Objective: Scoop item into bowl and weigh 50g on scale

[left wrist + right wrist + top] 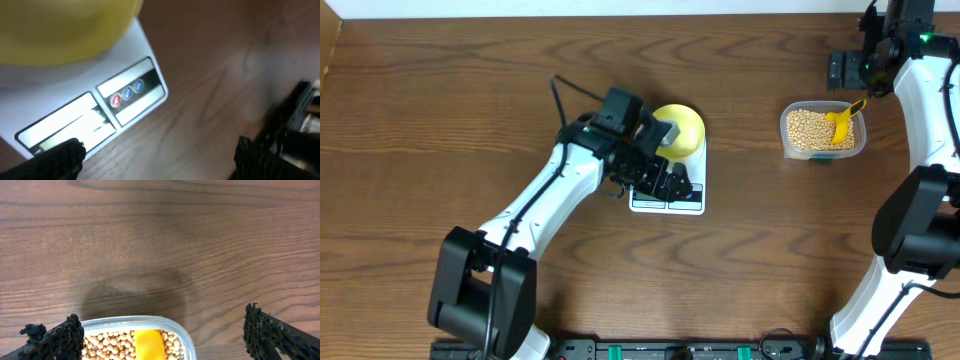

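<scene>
The left gripper [160, 159] stands wide open with nothing in it. Its black, rough-edged fingers [60, 157] hang low over the scale's display edge, one above a corner of the display [65, 125], the other off to the side above the table [225, 60], a dark brown wood-grain surface. The scale [132, 50] is a flat white rectangle of smooth plastic, with a pale display and three small round buttons [127, 92], one red and two blue, in a black strip. The bowl [60, 30], round, smooth and pale yellow, sits on the platform behind the display. What lies inside it cannot be told.

The right gripper [165, 337] is also spread wide and empty, well apart from the scale, near the table's far right corner. Just below it is the rim of a clear plastic container [135, 321] with rounded corners. It holds the beans [110, 342], small, round and tan, in a loose heap, and a yellow scoop [149, 344] rests on them.
</scene>
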You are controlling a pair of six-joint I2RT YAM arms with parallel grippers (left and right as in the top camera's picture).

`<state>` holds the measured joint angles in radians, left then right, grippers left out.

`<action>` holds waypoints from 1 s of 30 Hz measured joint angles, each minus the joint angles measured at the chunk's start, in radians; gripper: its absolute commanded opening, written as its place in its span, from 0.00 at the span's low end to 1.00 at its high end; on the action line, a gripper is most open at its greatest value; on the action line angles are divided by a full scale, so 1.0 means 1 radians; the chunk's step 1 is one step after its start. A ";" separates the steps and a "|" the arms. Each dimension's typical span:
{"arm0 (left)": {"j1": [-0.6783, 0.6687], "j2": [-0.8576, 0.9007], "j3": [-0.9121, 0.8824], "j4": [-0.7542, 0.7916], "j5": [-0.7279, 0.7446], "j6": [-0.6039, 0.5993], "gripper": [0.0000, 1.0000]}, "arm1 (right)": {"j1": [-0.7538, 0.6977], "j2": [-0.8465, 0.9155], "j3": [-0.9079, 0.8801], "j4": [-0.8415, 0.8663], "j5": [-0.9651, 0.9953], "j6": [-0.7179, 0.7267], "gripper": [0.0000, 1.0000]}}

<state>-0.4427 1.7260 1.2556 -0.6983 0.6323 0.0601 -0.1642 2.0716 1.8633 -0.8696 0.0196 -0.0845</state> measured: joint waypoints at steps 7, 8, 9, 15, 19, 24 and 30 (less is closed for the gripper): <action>-0.060 0.030 0.024 -0.074 -0.101 0.209 0.97 | 0.000 0.000 0.000 0.000 0.000 0.000 0.99; -0.068 0.037 0.024 -0.074 -0.112 0.237 0.98 | 0.000 0.000 0.000 0.000 0.000 0.000 0.99; -0.076 0.047 0.024 -0.075 -0.121 0.267 0.97 | 0.000 0.000 0.000 0.000 0.000 0.000 0.99; -0.094 0.068 0.024 -0.080 -0.201 0.353 0.98 | 0.000 0.000 0.000 0.000 0.000 0.000 0.99; -0.089 0.080 0.024 -0.078 -0.228 0.369 0.97 | 0.000 0.000 0.000 0.000 0.000 0.000 0.99; -0.046 0.110 0.024 -0.071 -0.158 0.383 0.97 | 0.000 0.000 0.000 0.000 0.000 0.000 0.99; 0.004 0.118 0.024 -0.074 0.022 0.405 0.98 | 0.000 0.000 0.000 0.000 0.000 0.000 0.99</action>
<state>-0.4389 1.8442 1.2793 -0.7723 0.6544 0.4652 -0.1642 2.0716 1.8633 -0.8696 0.0196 -0.0845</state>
